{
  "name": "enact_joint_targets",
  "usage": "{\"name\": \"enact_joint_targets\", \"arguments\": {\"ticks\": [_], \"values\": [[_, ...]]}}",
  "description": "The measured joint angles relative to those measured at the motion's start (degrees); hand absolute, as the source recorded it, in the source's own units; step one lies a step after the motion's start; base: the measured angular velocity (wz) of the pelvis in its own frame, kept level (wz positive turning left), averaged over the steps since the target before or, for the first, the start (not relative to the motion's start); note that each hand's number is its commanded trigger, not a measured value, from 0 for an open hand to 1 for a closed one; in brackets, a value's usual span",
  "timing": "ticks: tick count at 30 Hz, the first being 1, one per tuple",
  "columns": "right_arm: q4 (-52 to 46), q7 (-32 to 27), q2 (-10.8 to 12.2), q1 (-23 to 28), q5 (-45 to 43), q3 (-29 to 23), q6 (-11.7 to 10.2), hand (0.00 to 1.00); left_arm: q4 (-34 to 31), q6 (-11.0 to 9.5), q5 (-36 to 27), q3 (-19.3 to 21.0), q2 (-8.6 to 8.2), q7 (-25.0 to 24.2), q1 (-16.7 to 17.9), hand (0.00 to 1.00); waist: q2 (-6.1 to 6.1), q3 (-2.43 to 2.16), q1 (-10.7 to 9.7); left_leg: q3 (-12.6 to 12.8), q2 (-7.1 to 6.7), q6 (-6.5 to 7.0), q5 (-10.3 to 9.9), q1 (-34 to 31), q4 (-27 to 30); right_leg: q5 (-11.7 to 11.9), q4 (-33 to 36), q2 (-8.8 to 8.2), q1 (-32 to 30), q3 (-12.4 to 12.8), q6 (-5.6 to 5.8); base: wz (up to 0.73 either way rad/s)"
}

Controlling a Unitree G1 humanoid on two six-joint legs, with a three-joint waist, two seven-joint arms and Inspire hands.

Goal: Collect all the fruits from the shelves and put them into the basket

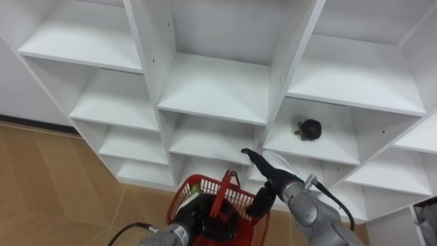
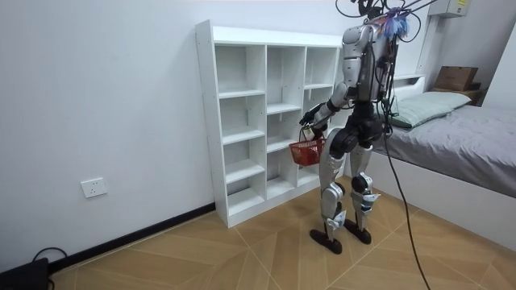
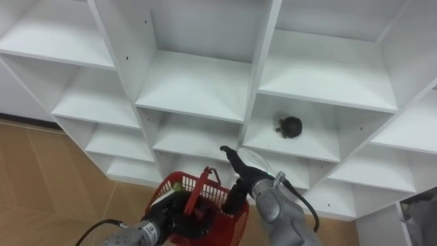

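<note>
As it lies shelved, the fruit (image 1: 311, 128) — round — points stem leftward.

Two head-mounted eyes look steeply down at close range on the closet (image 1: 218, 89) shelves and red basket (image 1: 258, 231); the room camera, metres off, frames the same closet side-on.

There is one white closet (image 2: 205, 121) with four columns of shelves, and one dark round fruit (image 1: 311, 128) on a shelf. There is one red basket (image 2: 306, 153); how many fruits lie inside cannot be told. The room has one bed (image 2: 476, 153), one pillow (image 2: 431, 103), one brown box (image 2: 455, 78) and one wall socket (image 2: 94, 188).
</note>
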Motion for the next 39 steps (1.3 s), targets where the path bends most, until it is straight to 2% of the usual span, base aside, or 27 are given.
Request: {"name": "enact_joint_targets", "arguments": {"ticks": [6, 16, 25, 30, 32, 34, 39], "values": [[-0.1, -0.2, 0.0, 0.0, 0.0, 0.0, 0.0, 0.00, 0.0, 0.0, 0.0, -0.2, 0.21, 0.0, 0.0, 1.00, -0.58, 0.03, -0.2, 0.0, 0.00, 0.00, 0.0, 0.0, -0.1, 0.0, 0.0, 0.00, 0.0, 0.0, 0.01, 0.00], [-0.1, -1.5, 0.0, -0.1, 0.0, -0.2, -0.1, 0.00, 0.0, 0.0, 0.0, 0.0, 0.77, 0.4, 0.0, 1.00, -0.59, 0.04, -0.4, 0.4, 0.02, 0.01, 0.0, 0.0, -0.1, 0.0, 0.0, -0.06, -0.1, 0.0, 0.01, 0.00], [-2.6, -2.6, -0.4, -0.2, 2.2, -0.7, -0.2, 0.00, 0.5, 0.0, 0.0, 1.7, 2.27, 0.4, 0.2, 1.00, -0.31, 0.03, -1.4, 0.8, 0.00, 0.06, 0.0, 0.9, -0.5, 0.0, 0.0, -0.17, 0.6, -0.1, 0.04, -0.01], [-3.2, -4.1, -0.8, 0.1, 2.8, -2.4, -2.6, 0.00, 0.5, -0.1, 0.0, 2.2, 2.52, 0.4, 0.4, 1.00, 0.35, -0.09, -2.1, 0.8, -0.04, 0.05, 0.0, 2.2, -1.0, 0.0, -0.1, -0.19, 1.5, 0.0, 0.05, 0.00], [-3.1, -5.0, -0.9, 0.4, 5.1, -2.9, -3.6, 0.00, 0.3, -0.1, 0.0, 2.5, 3.15, 0.5, 0.6, 1.00, 0.87, -0.15, -2.9, 0.8, -0.04, 0.04, 0.0, 3.0, -1.2, 0.0, -0.2, -0.16, 2.3, 0.2, 0.09, -0.03], [-3.1, -5.4, -1.2, 1.6, 7.1, -4.2, -4.6, 0.00, 0.1, -0.2, 0.0, 3.8, 3.05, 0.8, 0.7, 1.00, 1.06, -0.28, -3.0, 0.8, -0.10, 0.03, 0.0, 3.2, -1.3, -0.1, -0.2, -0.17, 2.4, 0.2, 0.17, 0.00], [-3.2, -6.0, -1.5, 3.5, 9.0, -7.4, -4.9, 0.00, 0.0, -0.5, 0.0, 6.8, 2.77, 2.4, 0.9, 1.00, 1.39, -0.64, -3.0, 1.4, -0.18, 0.04, 0.0, 3.7, -1.3, -0.2, -0.2, -0.23, 2.6, 1.1, 0.24, -0.05]]}}
